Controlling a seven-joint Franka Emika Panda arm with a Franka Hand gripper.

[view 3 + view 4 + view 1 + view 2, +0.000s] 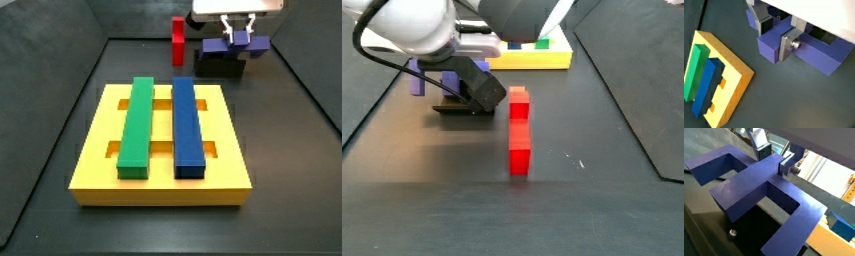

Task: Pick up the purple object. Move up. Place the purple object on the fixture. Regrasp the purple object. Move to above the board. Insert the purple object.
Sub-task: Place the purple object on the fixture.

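- We see the hand [238, 36] at the far end of the table [54, 120], beyond the board [94, 150], right over the fixture [221, 66].
- Its fingers [787, 46] are closed on the purple object [814, 54]: in both wrist views the silver plates pinch a thin section of the piece [757, 188].
- The purple object [235, 44] sits on top of the fixture in a side view; we can't tell whether it rests fully on it or is carried just above.
- In a wrist view the piece shows as a comb shape with wide notches between its prongs.
- From the opposite side, the arm covers most of the fixture [456, 104]; a bit of purple [418, 80] sticks out beside it.
- The board is the large yellow slab nearer the camera in a side view, well apart from the fixture.
- A green bar [135, 123] and a blue bar [186, 123] lie in the board's slots, parallel, side by side.
- A wrist view shows the same pair in the board [734, 82]: green bar [695, 64], blue bar [706, 82].
- A red bar [178, 39] stands upright just beside the fixture, not touching the hand.
- It is also in the opposite side view [517, 130], nearer that camera than the fixture.
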